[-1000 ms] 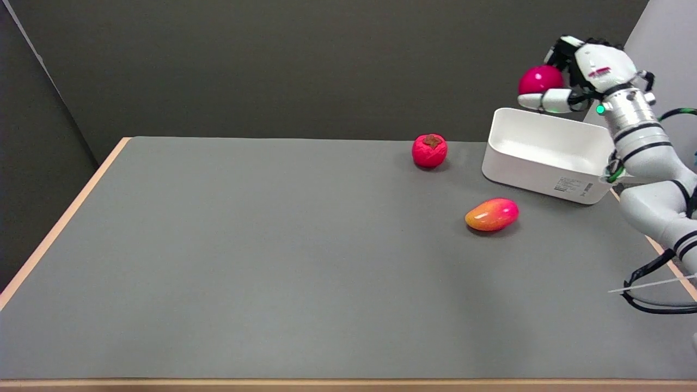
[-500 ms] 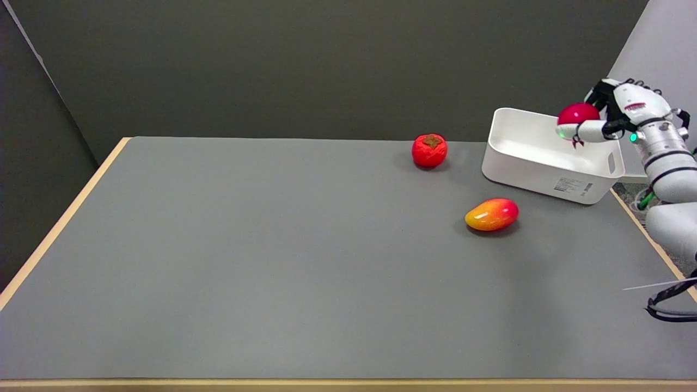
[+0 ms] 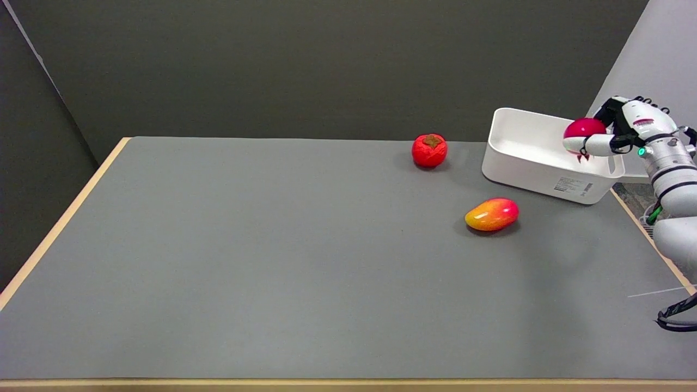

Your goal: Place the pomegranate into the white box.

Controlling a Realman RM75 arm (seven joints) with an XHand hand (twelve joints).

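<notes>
Right robot hand: the right robot hand grasps the pomegranate, fingers wrapped behind it and a white digit curled beneath, over the right end of the white box.
Pomegranate: glossy deep-red fruit held just above the box's inner right end, its small crown pointing down; not yet resting on the box floor, as far as the head view shows.
Change over the last second: the hand has come down and moved toward 4 o'clock, from high above the box's far rim to low inside its right end; over the final half second the drop was slight.
White box: open-topped plastic bin at the desk's far right, a printed label on its near wall; it has not shifted.
Persimmon: the red-orange persimmon sits at 9 o'clock of the box, near the desk's far edge, unmoved.
Mango: the red-and-yellow mango lies at 7 o'clock of the box, apart from it, unmoved.
Desk: grey desk with a pale wooden edge.
</notes>
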